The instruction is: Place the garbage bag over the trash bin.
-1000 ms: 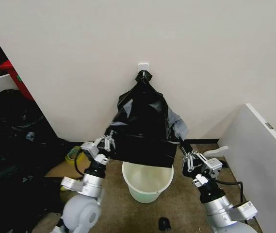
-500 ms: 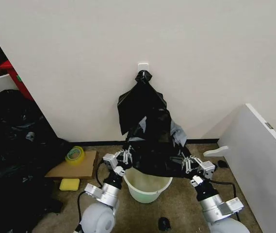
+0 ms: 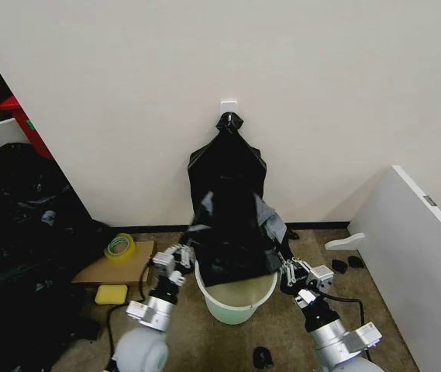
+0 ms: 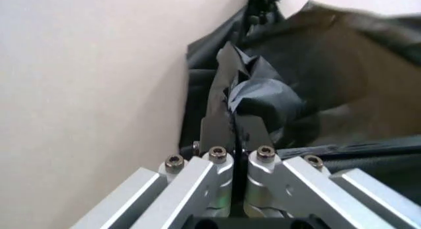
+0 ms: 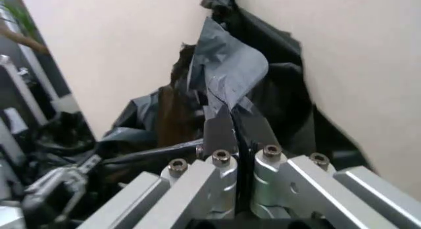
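Both claws, left [image 3: 180, 256] and right [image 3: 288, 271], pinched shut on the garbage bag [image 3: 230, 225] above the trash bin [image 3: 236, 298]; its thin film, held up between the claws, risked tearing.

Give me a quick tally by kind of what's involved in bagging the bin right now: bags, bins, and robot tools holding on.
Black garbage bag, held up by both tools, its lower edge over the bin: 1
Off-white trash bin: 1
Tools shut on the bag's edge, left tool and right tool: 2
Total: 4
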You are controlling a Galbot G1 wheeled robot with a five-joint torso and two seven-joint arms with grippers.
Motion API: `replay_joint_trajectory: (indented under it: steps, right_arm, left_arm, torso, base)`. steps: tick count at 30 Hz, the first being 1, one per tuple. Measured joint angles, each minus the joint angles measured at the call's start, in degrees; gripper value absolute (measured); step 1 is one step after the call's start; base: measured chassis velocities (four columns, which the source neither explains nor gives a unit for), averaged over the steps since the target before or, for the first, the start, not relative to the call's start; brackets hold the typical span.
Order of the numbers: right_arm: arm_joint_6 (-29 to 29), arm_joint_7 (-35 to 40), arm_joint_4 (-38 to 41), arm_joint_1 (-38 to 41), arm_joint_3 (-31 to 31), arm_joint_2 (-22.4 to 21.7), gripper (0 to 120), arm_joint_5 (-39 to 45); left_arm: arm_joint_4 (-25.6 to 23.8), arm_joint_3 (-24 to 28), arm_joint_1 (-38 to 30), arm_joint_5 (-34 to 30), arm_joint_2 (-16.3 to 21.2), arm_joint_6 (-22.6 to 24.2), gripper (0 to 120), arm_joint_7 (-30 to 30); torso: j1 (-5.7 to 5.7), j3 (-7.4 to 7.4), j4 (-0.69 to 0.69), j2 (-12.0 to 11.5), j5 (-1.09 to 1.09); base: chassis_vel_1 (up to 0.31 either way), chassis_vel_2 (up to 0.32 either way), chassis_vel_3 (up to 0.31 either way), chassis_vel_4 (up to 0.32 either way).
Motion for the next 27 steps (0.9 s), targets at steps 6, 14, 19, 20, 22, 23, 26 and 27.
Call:
replay_joint_trajectory:
  steps: [6,14,19,20,22,23,26,27]
  right_arm:
    - [0.07,0.00,-1.43,0.15,-1.86,0.31,0,0.55]
    - [-1.26,3.12,-2.15,-0.24,-4.85,0.86,0,3.41]
    - [-3.34,7.88,-2.68,-0.19,-5.83,1.21,0,6.12]
    - [-3.34,7.88,-2.68,-0.19,-5.83,1.21,0,6.12]
    - [-4.11,9.19,-2.88,0.24,-5.80,1.18,0,6.70]
    - [-4.19,9.28,-2.99,0.35,-5.76,1.17,0,6.74]
    - [-4.26,9.26,-3.56,0.86,-5.55,1.16,0,6.74]
    - [-4.26,9.21,-4.00,1.28,-5.47,1.20,0,6.73]
  left_arm:
    - [0.72,0.53,-0.02,-1.72,-0.37,-0.18,0,2.03]
    - [1.61,2.37,0.47,0.38,-0.44,-0.07,0,5.60]
    - [3.20,1.46,0.50,5.70,0.40,-0.73,0,6.39]
    - [3.20,1.46,0.50,5.70,0.40,-0.73,0,6.39]
    - [4.05,-0.43,0.10,8.92,0.45,-1.79,0,6.49]
    - [4.13,-0.90,-0.02,9.45,0.47,-1.92,0,6.51]
    - [4.37,-2.37,-0.60,10.97,0.64,-2.24,0,6.63]
    - [4.58,-3.00,-0.92,11.53,0.85,-2.32,0,6.86]
  torso:
    - [0.00,0.00,0.00,0.00,0.01]
    - [0.00,0.00,0.00,0.00,0.01]
    - [0.00,0.00,0.00,0.00,0.01]
    - [0.00,0.00,0.00,0.00,0.01]
    - [0.00,0.00,0.00,0.00,0.00]
    - [0.00,0.00,0.00,0.00,0.00]
    - [0.00,0.00,0.00,0.00,0.02]
    - [0.00,0.00,0.00,0.00,0.01]
  base:
    - [0.000,0.000,0.000,0.000]
    - [0.000,0.000,0.000,0.000]
    - [0.000,0.000,0.000,0.000]
    - [0.000,0.000,0.000,0.000]
    - [0.000,0.000,0.000,0.000]
    - [0.000,0.000,0.000,0.000]
    - [0.000,0.000,0.000,0.000]
    - [0.000,0.000,0.000,0.000]
